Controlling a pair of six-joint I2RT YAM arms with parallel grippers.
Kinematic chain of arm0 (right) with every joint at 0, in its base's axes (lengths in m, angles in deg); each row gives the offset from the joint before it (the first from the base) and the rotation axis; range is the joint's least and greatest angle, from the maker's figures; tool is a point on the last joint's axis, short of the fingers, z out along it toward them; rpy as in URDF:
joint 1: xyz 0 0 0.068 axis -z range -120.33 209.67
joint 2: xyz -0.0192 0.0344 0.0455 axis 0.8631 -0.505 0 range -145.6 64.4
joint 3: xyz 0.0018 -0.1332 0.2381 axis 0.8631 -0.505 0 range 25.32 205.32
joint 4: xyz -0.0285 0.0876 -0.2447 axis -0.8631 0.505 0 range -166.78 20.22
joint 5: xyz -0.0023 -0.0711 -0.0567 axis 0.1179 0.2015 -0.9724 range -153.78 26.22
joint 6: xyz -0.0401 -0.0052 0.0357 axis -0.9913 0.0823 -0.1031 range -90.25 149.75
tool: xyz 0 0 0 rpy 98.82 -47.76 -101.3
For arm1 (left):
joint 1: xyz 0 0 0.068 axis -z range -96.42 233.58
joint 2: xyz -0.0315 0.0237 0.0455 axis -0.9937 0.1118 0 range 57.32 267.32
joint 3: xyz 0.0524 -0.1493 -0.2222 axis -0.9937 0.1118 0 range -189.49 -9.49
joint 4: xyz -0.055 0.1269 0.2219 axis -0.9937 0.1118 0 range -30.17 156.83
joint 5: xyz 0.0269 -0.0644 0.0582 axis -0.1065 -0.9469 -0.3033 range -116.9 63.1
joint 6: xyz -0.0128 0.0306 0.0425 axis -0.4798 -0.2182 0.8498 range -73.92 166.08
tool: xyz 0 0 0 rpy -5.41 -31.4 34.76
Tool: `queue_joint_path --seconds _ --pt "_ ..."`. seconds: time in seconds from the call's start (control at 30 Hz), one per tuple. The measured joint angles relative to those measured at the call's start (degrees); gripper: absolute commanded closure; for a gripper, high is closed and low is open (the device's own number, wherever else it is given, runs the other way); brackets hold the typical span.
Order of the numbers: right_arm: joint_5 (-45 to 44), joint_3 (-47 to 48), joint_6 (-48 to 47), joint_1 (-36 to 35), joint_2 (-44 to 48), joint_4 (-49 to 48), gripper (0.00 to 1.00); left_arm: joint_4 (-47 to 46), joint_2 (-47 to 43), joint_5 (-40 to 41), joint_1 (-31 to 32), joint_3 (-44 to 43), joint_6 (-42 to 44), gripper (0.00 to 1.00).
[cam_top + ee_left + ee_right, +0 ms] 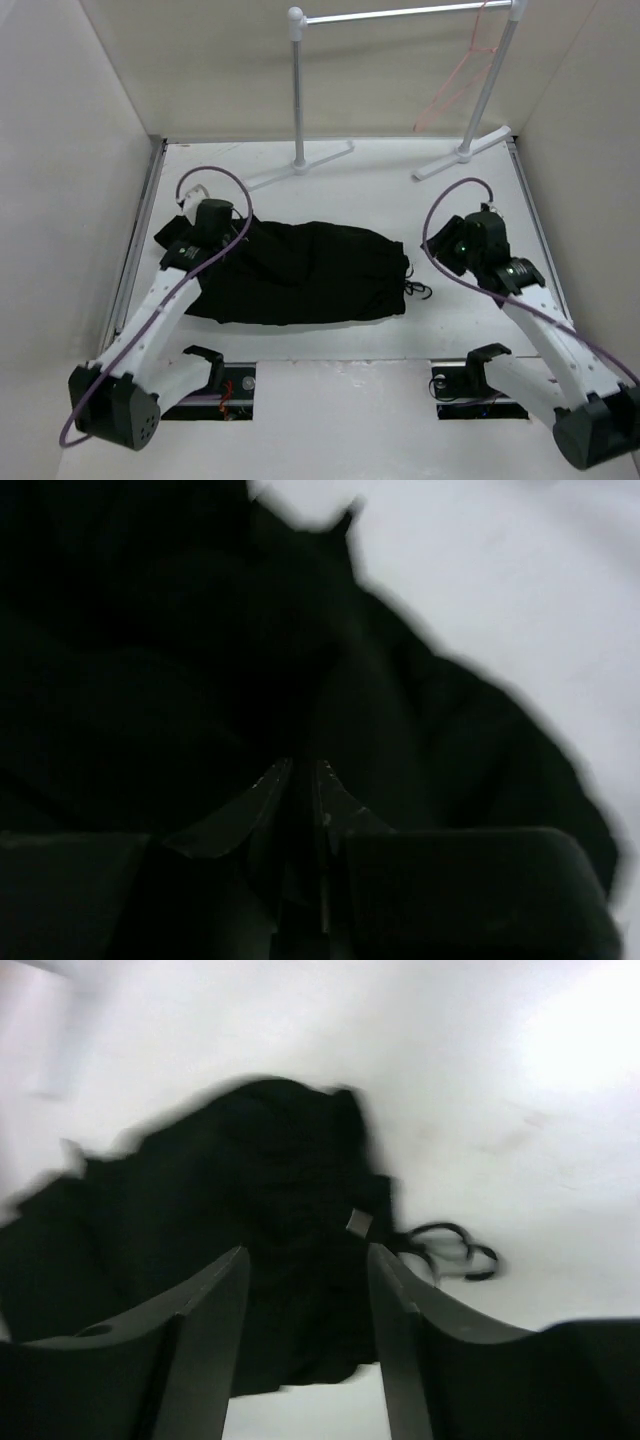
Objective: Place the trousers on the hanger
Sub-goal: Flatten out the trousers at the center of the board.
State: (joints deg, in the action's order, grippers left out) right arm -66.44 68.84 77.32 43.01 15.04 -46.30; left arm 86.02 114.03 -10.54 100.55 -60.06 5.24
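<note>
One garment, the trousers, lies bunched on the desk. Left end effector: nearly closed, apparently pinching fabric (a lifting hold). Right end effector: open, empty, facing the drawstring. The hanger hangs on the rack, well apart.

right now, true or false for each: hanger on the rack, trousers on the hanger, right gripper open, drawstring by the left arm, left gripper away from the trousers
1. The hanger hangs from the rack's crossbar. True.
2. The trousers are draped over the hanger. False: they lie on the table.
3. The right gripper is open. True.
4. The drawstring lies by the left arm. False: it is at the end nearer the right arm.
5. The left gripper is away from the trousers. False: it is at their left end.
</note>
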Motion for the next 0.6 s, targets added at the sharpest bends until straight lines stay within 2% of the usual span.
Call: queue_joint_path --seconds 0.13,0.23,0.3,0.4,0.53,0.6 --pt "-1.1 -0.5 -1.9 0.3 -7.7 2.0 0.3 2.8 5.4 0.1 0.5 3.8 -1.0 0.76" --pt "-2.1 3.0 -4.1 -1.5 -11.7 1.6 0.31 2.6 4.3 0.4 1.1 3.8 -1.4 0.6" --pt "-2.5 6.1 -5.2 -3.0 -16.5 -1.0 0.31 2.5 2.7 0.4 0.9 3.8 -1.7 0.57" --pt "-3.2 8.0 -6.0 -4.3 -25.0 -7.5 0.32 2.4 0.8 0.7 -0.5 3.8 -1.7 0.55" --pt "-2.7 7.8 -5.7 -3.0 -36.2 -13.3 0.35 2.4 0.8 0.9 -3.3 3.4 -1.6 0.42" --pt "-1.9 7.6 -5.6 -2.3 -40.1 -15.2 0.43 2.3 1.6 1.0 -4.8 2.3 -1.6 0.38"
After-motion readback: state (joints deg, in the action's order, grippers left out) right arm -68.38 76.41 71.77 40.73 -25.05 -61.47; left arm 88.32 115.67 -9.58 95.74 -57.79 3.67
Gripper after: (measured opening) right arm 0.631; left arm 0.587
